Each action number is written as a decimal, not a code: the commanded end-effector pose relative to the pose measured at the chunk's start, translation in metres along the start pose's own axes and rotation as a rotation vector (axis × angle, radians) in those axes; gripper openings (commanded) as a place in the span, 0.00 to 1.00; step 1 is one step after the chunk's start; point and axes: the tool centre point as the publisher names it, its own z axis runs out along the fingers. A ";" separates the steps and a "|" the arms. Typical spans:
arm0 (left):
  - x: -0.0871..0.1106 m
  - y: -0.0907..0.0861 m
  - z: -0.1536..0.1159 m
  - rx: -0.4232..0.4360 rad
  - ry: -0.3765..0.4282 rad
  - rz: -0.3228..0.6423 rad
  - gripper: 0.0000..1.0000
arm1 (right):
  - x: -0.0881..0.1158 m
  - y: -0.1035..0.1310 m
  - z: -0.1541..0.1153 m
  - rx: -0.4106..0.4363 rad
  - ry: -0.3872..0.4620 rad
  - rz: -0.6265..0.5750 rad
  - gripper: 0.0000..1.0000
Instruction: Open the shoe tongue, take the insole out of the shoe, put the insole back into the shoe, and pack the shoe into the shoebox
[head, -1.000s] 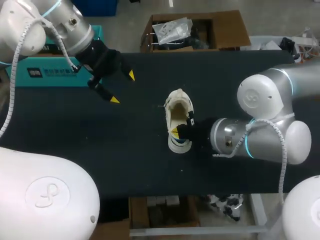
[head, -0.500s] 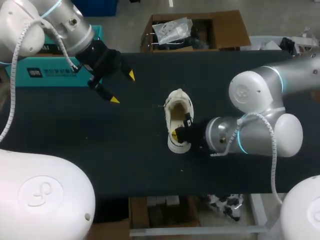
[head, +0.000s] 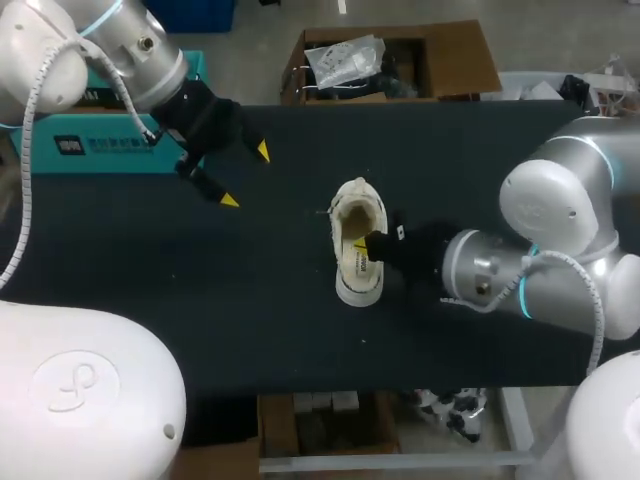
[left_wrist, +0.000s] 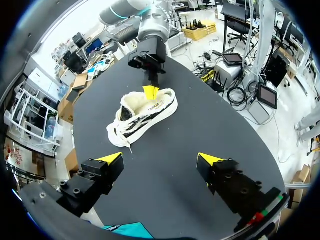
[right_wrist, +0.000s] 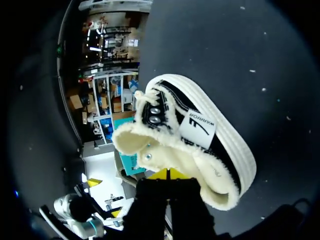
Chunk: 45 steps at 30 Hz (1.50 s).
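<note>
Jaws wide on the left gripper (head: 245, 176), hovering over bare tabletop (head: 150, 260), well apart from the shoe (head: 358, 240). Mid-tabletop, resting on its sole: the shoe, probably light, soft at the fleecy collar, stiffer along the rubber rim; best taken by collar or heel. Further right, reaching in low from the side: the right gripper (right_wrist: 169, 174), tips drawn close together at the shoe's opening; cannot tell whether pinching the insole.
</note>
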 end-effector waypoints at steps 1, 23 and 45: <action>-0.001 -0.002 0.000 -0.020 0.044 -0.084 1.00 | 0.012 0.008 -0.030 0.155 -0.005 -0.025 0.00; 0.005 -0.002 0.018 -0.166 0.180 -0.470 1.00 | 0.037 0.026 -0.065 0.509 -0.041 -0.103 1.00; 0.018 0.000 0.047 -0.336 0.257 -0.981 1.00 | 0.045 0.060 -0.141 0.877 -0.204 -0.437 1.00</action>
